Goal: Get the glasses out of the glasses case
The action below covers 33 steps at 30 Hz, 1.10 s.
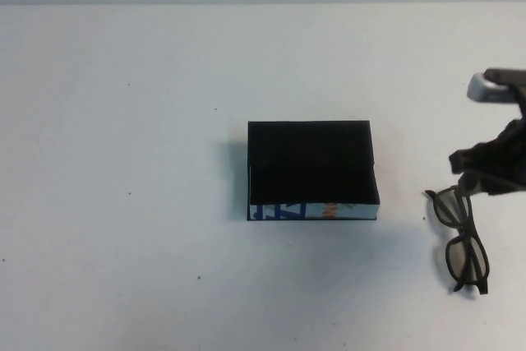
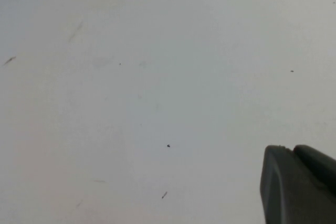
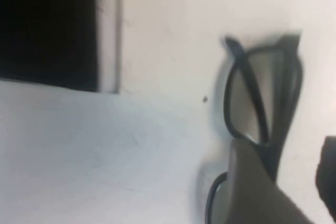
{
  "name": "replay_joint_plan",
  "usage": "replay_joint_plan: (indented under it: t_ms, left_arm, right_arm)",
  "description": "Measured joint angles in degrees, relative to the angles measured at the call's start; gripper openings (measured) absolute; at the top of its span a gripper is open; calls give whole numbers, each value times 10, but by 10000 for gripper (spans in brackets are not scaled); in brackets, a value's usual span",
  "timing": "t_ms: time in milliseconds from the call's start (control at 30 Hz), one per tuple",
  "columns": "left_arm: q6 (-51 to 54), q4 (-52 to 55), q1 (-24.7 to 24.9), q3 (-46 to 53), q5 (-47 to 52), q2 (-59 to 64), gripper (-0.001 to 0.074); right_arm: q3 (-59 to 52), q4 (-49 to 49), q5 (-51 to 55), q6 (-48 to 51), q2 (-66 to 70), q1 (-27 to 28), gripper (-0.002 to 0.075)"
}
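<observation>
Black glasses case [image 1: 312,162], dark glasses [image 1: 464,240]

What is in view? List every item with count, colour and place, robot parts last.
case: one, black with a white front edge printed blue and orange, open, at the middle of the table.
glasses: one pair, dark frame with greyish lenses, on the table to the right of the case, apart from it, out of the case.
table: one, white, under everything.
right gripper: one, black, at the right edge, above the far end of the glasses, fingers spread.
left gripper: one, dark, seen only in the left wrist view, over bare table.
</observation>
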State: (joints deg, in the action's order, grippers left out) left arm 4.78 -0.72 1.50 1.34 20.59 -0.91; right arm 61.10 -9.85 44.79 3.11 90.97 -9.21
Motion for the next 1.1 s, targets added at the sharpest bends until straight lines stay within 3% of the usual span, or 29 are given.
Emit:
replay_joint_plan:
  t_ms: [167,500,800,1100]
  left_arm:
    - [0,0,0,0,0,0,-5]
    - [0,0,0,0,0,0,-5]
    - [0,0,0,0,0,0,-5]
    - [0,0,0,0,0,0,-5]
  right_arm:
    - [-19,-15,-16,27,-184,1,216]
    - [-174,-13,-65,43,-459,1,8]
    - [-373,54,-256,23,-706,1,-15]
    - [-572,39,-468,6,-776,1,-16]
